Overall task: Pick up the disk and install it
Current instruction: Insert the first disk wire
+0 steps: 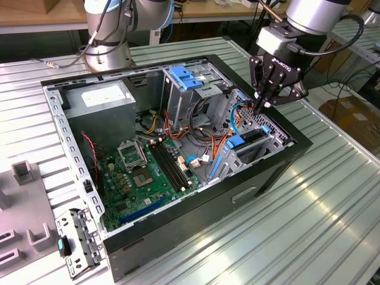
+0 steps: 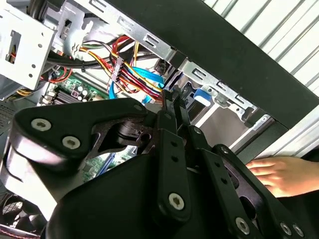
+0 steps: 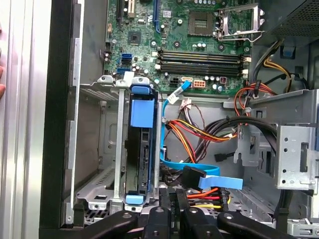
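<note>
Exterior view, gripper [image 1: 262, 105] above disk [image 1: 252, 138], labels unreadable

One open computer case [image 1: 196, 205] lies on the surface, holding one green motherboard [image 1: 148, 175] with four memory slots [image 1: 172, 166] and one empty processor socket [image 1: 130, 155]. One grey power supply [image 1: 101, 98] sits inside it. One disk [image 3: 142, 159] stands in its cage just beside the fingers [image 3: 167, 199]. One hand [image 2: 276, 174] shows near them.

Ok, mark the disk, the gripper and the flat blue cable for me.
disk [image 3: 143, 149], first wrist view, dark edge between its blue rails.
gripper [image 1: 261, 105], exterior view, at the fingertips.
flat blue cable [image 3: 192, 171], first wrist view, mid-run.
</note>
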Robot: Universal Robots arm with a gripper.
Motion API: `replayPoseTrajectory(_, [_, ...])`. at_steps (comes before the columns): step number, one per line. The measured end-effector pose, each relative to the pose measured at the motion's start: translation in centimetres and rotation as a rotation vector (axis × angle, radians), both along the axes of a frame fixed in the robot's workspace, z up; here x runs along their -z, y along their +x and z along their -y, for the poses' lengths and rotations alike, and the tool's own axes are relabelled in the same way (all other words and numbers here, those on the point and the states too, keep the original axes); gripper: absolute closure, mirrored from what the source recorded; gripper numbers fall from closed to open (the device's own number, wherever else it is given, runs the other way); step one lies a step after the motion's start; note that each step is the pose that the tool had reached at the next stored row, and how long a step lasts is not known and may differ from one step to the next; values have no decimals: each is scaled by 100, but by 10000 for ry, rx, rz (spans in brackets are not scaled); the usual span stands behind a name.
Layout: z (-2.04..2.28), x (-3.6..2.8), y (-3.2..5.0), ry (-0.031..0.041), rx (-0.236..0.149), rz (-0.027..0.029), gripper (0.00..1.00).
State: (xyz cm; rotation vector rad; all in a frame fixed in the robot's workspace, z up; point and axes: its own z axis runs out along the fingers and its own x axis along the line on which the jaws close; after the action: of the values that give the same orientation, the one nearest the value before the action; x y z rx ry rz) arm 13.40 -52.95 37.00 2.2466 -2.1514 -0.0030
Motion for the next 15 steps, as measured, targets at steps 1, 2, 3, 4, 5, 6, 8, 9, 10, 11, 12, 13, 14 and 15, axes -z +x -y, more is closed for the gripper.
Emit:
replayPoseTrajectory(1, [0, 0, -1, -2, 88, -88, 84])
replayPoseTrajectory(2, [0, 0, -1, -1, 353, -96, 84])
replayPoseTrajectory(3, [0, 1, -1, -1, 456, -101, 84])
replayPoseTrajectory(4, [2, 3, -1, 1, 530, -103, 84])
replayPoseTrajectory(5, [27, 6, -1, 2, 546, -105, 84])
replayPoseTrajectory(6, [52, 7, -2, 0, 546, -106, 84])
replayPoseTrajectory(8, [95, 23, -29, 2, 545, -106, 84])
replayPoseTrajectory(9, [98, 32, -48, 3, 542, -106, 84])
replayPoseTrajectory(10, [101, 47, -84, 2, 538, -103, 84])
replayPoseTrajectory(11, [103, 59, -111, 3, 540, -93, 84])
replayPoseTrajectory(12, [103, 64, -120, 4, 540, -88, 84])
replayPoseTrajectory(13, [104, 66, -122, 0, 537, -81, 84])
replayPoseTrajectory(14, [107, 70, -123, 3, 532, -70, 84])
replayPoseTrajectory(15, [109, 71, -123, 2, 511, -66, 84])
